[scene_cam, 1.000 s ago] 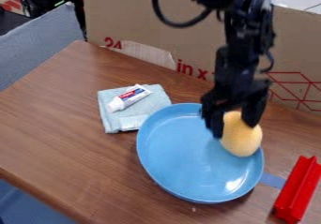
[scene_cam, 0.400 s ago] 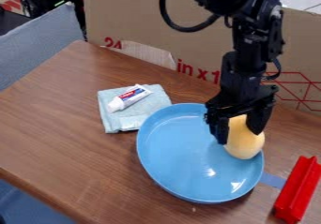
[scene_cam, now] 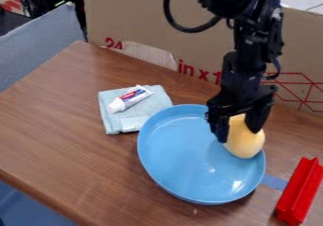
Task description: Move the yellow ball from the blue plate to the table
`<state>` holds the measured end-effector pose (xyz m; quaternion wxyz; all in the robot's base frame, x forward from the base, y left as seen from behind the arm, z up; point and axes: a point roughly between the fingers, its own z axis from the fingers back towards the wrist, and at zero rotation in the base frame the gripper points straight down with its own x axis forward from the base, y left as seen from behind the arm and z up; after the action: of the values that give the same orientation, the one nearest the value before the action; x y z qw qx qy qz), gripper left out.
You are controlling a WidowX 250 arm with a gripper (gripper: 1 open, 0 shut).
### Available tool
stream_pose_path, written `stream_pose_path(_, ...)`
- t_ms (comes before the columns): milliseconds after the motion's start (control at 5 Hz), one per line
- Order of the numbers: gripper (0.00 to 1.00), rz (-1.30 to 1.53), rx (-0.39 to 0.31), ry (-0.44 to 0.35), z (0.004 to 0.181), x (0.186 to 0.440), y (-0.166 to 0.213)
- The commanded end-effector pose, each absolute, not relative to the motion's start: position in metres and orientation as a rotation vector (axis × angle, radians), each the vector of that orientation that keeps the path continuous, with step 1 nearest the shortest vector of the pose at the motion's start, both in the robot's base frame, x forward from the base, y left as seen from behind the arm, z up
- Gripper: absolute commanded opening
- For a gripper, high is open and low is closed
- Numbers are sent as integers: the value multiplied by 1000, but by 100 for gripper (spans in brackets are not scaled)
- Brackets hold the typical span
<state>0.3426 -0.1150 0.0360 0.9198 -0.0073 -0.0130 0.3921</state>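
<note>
While the yellow ball (scene_cam: 245,140) sits on the right part of the blue plate (scene_cam: 177,159), the black fingers (scene_cam: 217,128) stand spread wide on either side of its upper half, pointing straight down. One finger shows dark against the ball's left flank and another by its upper right; whether either pad presses the ball cannot be told, so the spread reads as released rather than clenched. The ball's top is hidden behind the gripper (scene_cam: 240,117) body, and its lower half shows bare below the fingertips. Left of the fingers, past the plate's rim, a pale folded cloth (scene_cam: 127,112) lies on the table (scene_cam: 57,107) with a small white tube (scene_cam: 132,98) on it. Behind the fingers stands a cardboard box (scene_cam: 164,31) with red print, partly blocked by the arm. Lower right of the fingers, a red block (scene_cam: 300,190) is cut off by the picture's edge.
</note>
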Motion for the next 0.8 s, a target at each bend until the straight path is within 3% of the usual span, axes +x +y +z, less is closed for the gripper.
stream_pose_path(0, 100, 809, -19, -45, 33, 352, -102)
stream_pose_path(200, 100, 818, -12, -21, 15, 358, -90)
stream_pose_path(400, 100, 825, -3, -16, 10, 361, -87)
stream_pose_path(600, 0, 829, -5, -9, 4, 352, -89)
